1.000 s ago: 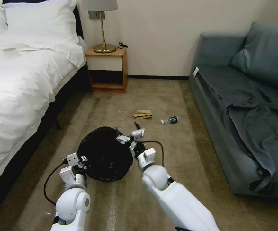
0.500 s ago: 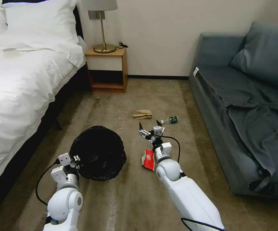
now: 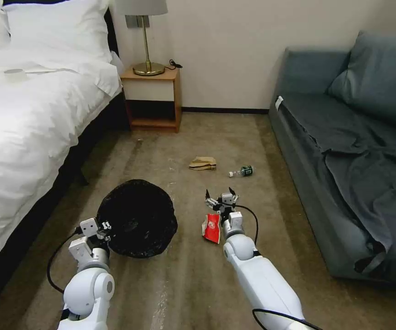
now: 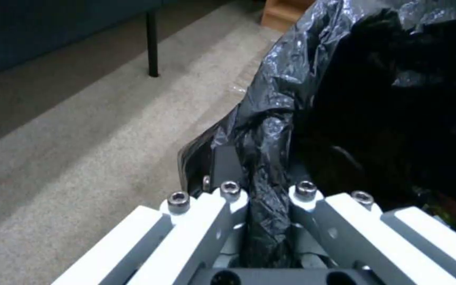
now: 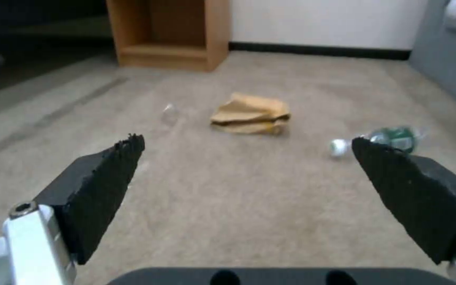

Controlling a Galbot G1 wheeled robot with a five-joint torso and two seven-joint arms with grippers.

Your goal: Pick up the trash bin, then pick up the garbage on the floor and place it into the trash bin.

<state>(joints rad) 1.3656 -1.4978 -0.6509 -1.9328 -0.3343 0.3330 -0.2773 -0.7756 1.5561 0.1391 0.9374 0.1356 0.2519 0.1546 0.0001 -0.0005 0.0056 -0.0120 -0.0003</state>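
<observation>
My left pincer (image 4: 267, 221) grips the trash bin (image 3: 137, 217) by its bag-lined rim; my right pincer (image 3: 220, 196) hangs low, fingers spread, beyond the red snack packet (image 3: 212, 228).

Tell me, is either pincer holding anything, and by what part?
The left pincer clamps the trash bin by its bag-covered rim. The right pincer is open, holding nothing.

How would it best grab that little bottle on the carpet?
Probably across the middle, from above. The bottle lies on its side, cap toward the paper bag, so its round body is the easiest span for the open right gripper.
</observation>
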